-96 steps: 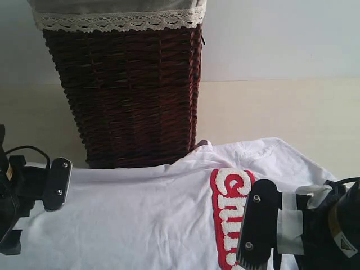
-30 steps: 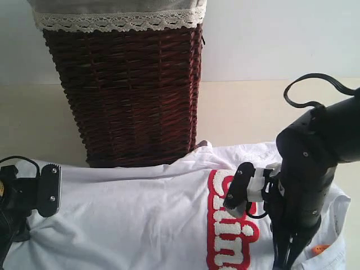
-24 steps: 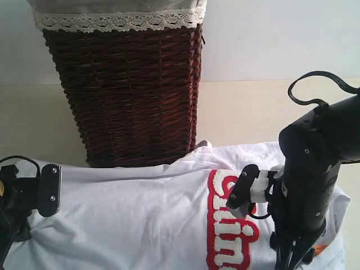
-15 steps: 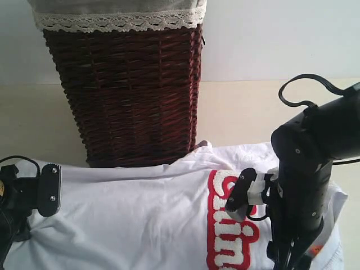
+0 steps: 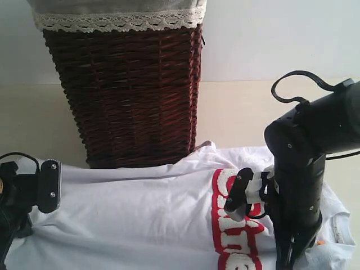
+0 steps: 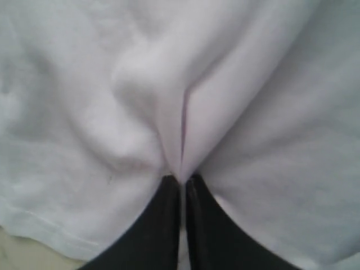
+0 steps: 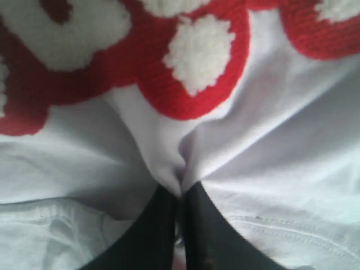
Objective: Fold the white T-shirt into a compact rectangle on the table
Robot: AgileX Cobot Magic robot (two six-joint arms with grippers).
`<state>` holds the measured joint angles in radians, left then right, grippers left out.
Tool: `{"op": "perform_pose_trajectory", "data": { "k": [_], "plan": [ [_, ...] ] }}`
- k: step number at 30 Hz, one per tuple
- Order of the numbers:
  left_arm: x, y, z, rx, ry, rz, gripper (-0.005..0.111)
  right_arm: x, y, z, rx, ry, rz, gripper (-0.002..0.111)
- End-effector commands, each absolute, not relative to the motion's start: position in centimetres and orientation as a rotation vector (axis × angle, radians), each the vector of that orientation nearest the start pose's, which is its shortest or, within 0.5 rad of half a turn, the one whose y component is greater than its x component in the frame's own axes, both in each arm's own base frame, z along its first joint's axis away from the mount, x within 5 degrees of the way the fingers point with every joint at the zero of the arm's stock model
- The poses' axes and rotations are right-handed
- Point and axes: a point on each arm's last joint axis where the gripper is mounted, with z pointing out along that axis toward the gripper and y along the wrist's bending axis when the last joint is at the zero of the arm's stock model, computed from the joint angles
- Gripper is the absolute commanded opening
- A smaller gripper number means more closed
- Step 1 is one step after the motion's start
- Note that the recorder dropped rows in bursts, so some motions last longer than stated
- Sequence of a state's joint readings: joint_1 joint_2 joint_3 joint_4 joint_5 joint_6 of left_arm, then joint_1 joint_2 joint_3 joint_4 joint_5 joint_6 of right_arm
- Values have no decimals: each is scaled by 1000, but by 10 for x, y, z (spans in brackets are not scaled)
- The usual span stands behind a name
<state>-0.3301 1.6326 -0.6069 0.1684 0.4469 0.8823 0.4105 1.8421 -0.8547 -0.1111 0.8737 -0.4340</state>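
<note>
The white T-shirt [image 5: 135, 208] lies spread across the front of the cream table [image 5: 242, 112], its red-outlined fuzzy lettering [image 5: 236, 236] toward the right. In the left wrist view, my left gripper [image 6: 181, 181] is shut on a pinched fold of the plain white T-shirt cloth [image 6: 169, 112]. The right wrist view shows my right gripper [image 7: 181, 190] shut on a fold of the T-shirt [image 7: 281, 169] just below the red lettering [image 7: 185, 67]. In the exterior view the right arm [image 5: 298, 185] stands over the shirt's right part, and the left arm [image 5: 28, 194] sits at its left edge.
A tall dark wicker basket [image 5: 129, 90] with a cream lace-trimmed liner [image 5: 118, 19] stands on the table behind the shirt, left of centre. A pale wall [image 5: 281, 34] rises beyond the table's far edge.
The right arm has shifted a little left and down to grip the shirt, and the lettering and right side of the shirt have shifted slightly. The left arm has barely moved.
</note>
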Motion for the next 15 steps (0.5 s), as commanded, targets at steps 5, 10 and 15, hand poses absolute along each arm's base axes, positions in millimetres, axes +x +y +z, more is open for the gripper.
{"op": "perform_pose_trajectory", "data": {
  "k": [5,10,15],
  "plan": [
    [216,-43,198,1597,2272,551,0,259,94,241,-1371,2698,-283,0],
    [189,-24,256,1186,2181,609,0,245,77,293,-1326,2574,-449,0],
    [164,-19,287,1021,2051,595,0,237,69,324,-1234,2489,-525,0]
  ]
}}
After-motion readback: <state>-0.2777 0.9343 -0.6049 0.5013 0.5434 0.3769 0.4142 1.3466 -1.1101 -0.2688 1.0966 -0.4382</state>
